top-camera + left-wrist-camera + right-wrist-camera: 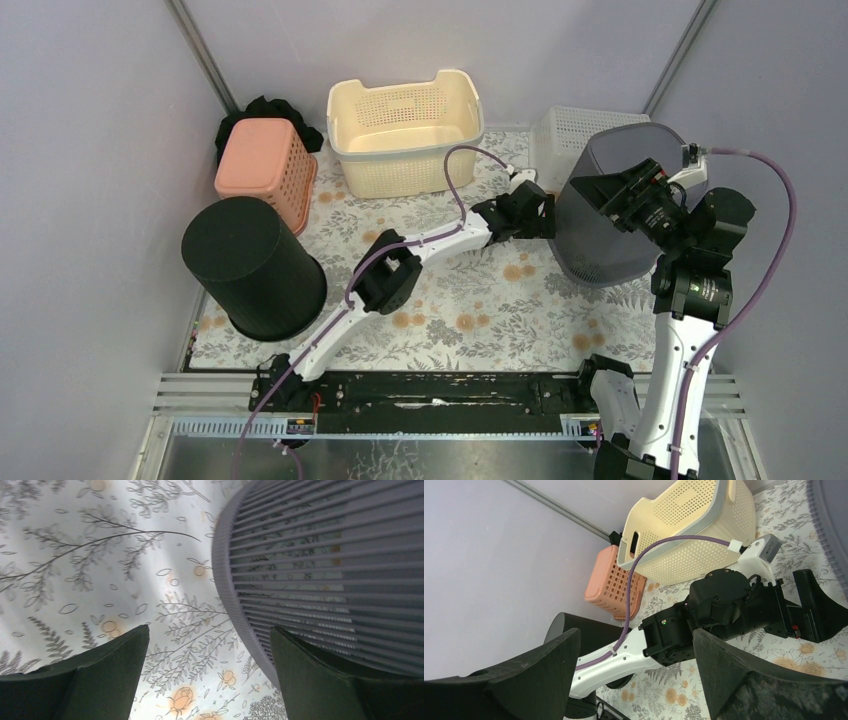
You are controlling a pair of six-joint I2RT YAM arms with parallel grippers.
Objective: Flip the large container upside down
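Around my flower-patterned worktop (pixel 480 310) pale lilac walls (pixel 90 150) rise evenly lit on its left, far and right sides, with slim metal posts (pixel 205 55) at its far corners.

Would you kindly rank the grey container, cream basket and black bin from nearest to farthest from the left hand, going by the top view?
1. grey container, immediately to the right of the left hand
2. cream basket, back centre
3. black bin, far left
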